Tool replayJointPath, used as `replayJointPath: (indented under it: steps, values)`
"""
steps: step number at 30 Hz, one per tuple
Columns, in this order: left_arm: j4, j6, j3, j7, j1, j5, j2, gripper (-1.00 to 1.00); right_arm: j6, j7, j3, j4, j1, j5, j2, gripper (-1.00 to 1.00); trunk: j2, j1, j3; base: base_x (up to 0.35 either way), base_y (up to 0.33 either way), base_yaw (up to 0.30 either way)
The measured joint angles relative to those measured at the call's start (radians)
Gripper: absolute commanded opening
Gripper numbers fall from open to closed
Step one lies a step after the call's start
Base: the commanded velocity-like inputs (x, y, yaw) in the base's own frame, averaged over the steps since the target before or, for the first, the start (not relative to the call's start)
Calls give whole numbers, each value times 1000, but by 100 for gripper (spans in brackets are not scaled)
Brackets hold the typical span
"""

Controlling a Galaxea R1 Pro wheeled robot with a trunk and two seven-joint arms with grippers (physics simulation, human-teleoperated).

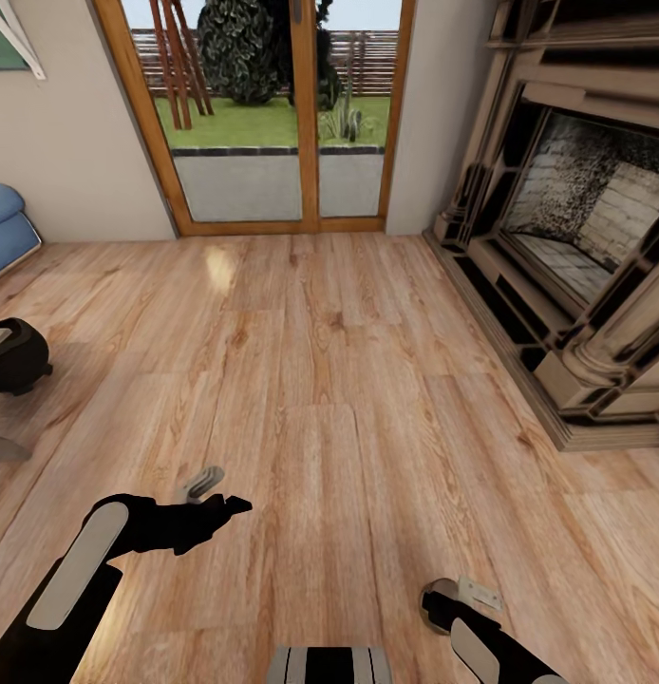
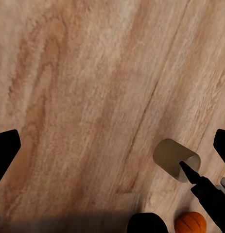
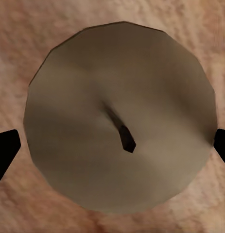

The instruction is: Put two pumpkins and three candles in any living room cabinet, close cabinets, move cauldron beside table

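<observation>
The right gripper [image 3: 112, 145] hangs straight over a candle [image 3: 119, 116], and the right wrist view looks down on its round beige top with the dark wick at the centre. Its two fingertips [image 3: 5, 153] sit spread wide, one either side of the disc, touching nothing. So the candle stands upright on the wooden floor [image 1: 348, 399], long axis vertical, directly below and between those fingers; I'd judge the move is a straight drop and a squeeze across the body. In the head view the right gripper [image 1: 462, 598] sits low with the candle under it. The left gripper [image 1: 216, 494] is also spread and empty, well off to the side. From the left wrist view the candle [image 2: 176, 159] shows beyond the fingers, with a pumpkin [image 2: 191, 223] near it. The right arm is clearly the nearer. The cauldron [image 1: 16, 356] waits at the far left edge.
</observation>
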Motion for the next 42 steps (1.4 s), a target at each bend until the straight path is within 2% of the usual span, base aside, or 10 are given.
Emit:
replayJointPath:
  steps: [9,12,29,30,42]
  values:
    - [0,0,0,0,0,0,0,100,-1,0,0,0,0,0,0,100,0,0,0,0,0,0]
    - [0,0,0,0,0,0,0,100,-2,0,0,0,0,0,0,100,-1,1,-11,0,0,0]
    - [1,0,0,0,0,1,0,100,-2,0,0,0,1,0,0,100,-1,1,-12,0,0,0]
    - [1,0,0,0,0,1,0,100,-2,0,0,0,0,0,0,-100,-1,1,-12,0,0,0]
    - [2,0,1,0,0,1,0,100,-1,0,-1,0,0,0,0,-100,-1,1,-12,0,0,0]
